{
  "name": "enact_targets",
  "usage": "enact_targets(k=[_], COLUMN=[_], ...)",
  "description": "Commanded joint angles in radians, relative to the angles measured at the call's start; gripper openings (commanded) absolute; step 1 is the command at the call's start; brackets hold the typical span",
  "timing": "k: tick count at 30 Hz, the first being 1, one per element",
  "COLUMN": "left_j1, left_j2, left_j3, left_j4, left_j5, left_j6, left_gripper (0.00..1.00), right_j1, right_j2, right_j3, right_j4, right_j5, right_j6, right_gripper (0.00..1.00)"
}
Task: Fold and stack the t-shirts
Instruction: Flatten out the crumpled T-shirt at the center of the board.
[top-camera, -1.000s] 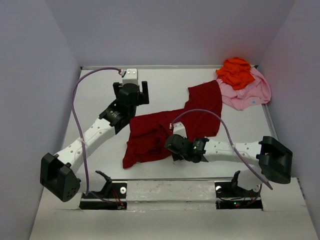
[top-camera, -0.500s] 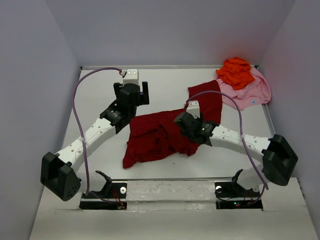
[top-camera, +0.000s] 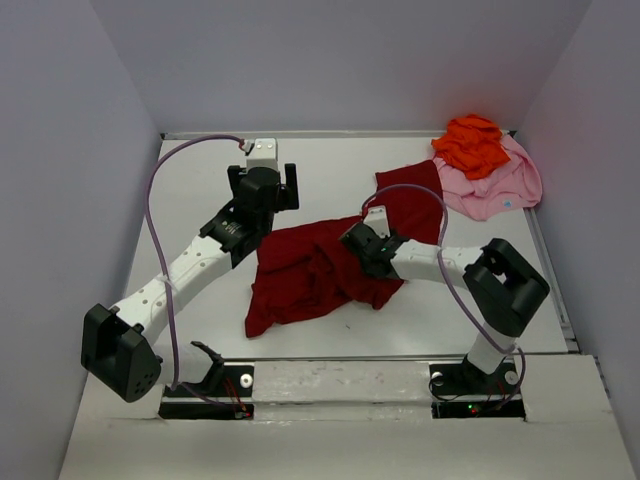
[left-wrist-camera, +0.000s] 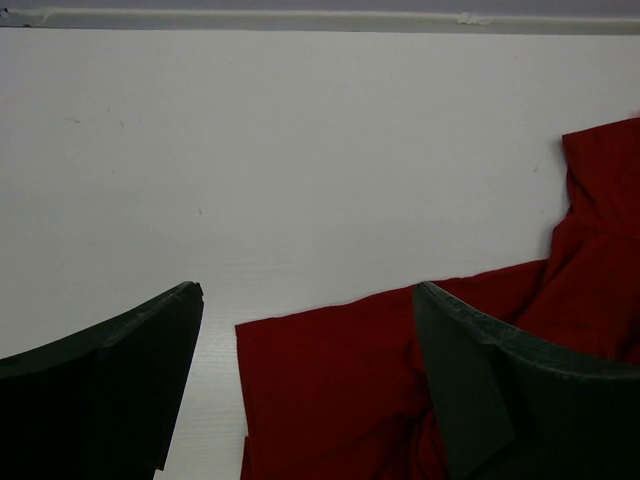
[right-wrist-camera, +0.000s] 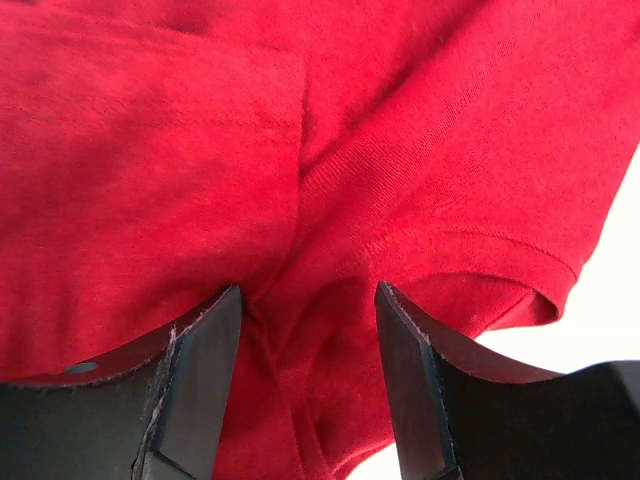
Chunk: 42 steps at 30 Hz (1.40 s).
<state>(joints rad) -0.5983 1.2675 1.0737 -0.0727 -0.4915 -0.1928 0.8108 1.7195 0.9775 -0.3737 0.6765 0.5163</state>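
Note:
The dark red t-shirt (top-camera: 300, 280) lies crumpled at mid-table, with one part reaching back toward (top-camera: 415, 200). My right gripper (top-camera: 365, 245) is low over its middle. In the right wrist view the right gripper (right-wrist-camera: 308, 290) is open, its fingers pressed down on either side of a ridge of red cloth (right-wrist-camera: 150, 150). My left gripper (top-camera: 262, 200) hovers open at the shirt's far left corner. The left wrist view shows the corner of the red shirt (left-wrist-camera: 330, 390) below the gap of the left gripper (left-wrist-camera: 308, 290). The bright orange shirt (top-camera: 472, 145) sits bunched on the light pink shirt (top-camera: 500, 190) at the back right.
The white table (top-camera: 200, 180) is walled by grey panels on the left, back and right. The right arm's elbow (top-camera: 505, 280) is raised over the right side of the table. Both arm mounts stand along the near edge.
My right gripper has moved away from the near edge of the red shirt to its middle, and its elbow has swung in and up. The left arm has barely moved.

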Motion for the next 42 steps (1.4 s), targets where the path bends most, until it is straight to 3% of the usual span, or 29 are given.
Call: enact_targets(k=[1, 10, 18, 28, 32, 36, 42], left_j1=[-0.011, -0.009, -0.011, -0.011, -0.012, -0.011, -0.011], left_j2=[-0.013, -0.017, -0.014, -0.014, -0.013, -0.011, -0.010], left_j3=[0.035, 0.037, 0.035, 0.034, 0.037, 0.035, 0.035], left_j4=[0.019, 0.019, 0.019, 0.019, 0.019, 0.019, 0.019], left_j5=[-0.016, -0.019, -0.021, -0.021, -0.019, -0.019, -0.019], left_j6=[0.000, 0.001, 0.001, 0.000, 0.001, 0.000, 0.000], left_gripper=[0.96, 0.95, 0.96, 0.96, 0.96, 0.96, 0.96], right_j1=[-0.007, -0.016, -0.059, -0.162, -0.162, -0.162, -0.162], right_j2=[-0.027, -0.069, 0.129, 0.210, 0.213, 0.221, 0.235], right_j3=[0.073, 0.168, 0.245, 0.244, 0.227, 0.219, 0.213], right_j4=[0.024, -0.022, 0.051, 0.147, 0.163, 0.171, 0.179], right_j5=[-0.023, 0.050, 0.078, -0.008, -0.031, -0.038, -0.049], right_j6=[-0.027, -0.090, -0.130, -0.154, -0.151, -0.151, -0.148], right_gripper=[0.61, 0.62, 0.62, 0.59, 0.53, 0.38, 0.30])
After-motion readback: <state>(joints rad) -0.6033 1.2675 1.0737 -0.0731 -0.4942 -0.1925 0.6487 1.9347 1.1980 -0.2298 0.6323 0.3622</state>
